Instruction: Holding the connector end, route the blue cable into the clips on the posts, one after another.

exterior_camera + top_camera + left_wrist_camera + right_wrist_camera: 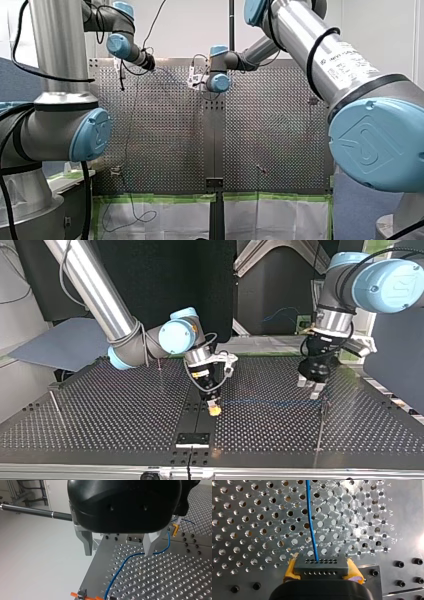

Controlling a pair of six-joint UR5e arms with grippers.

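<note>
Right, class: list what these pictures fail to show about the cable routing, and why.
Left wrist view: the clip is cut off by the edge.
Top view: whether the blue cable is clipped at the post: too small.
Right wrist view: the cable beyond the connector runs out past the edge.
Front view: the cable is too thin to trace.

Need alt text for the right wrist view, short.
My right gripper clamps a dark connector, which has two rows of small holes, between its yellow pads. The blue cable leaves the connector and runs ahead over the perforated table.
</note>
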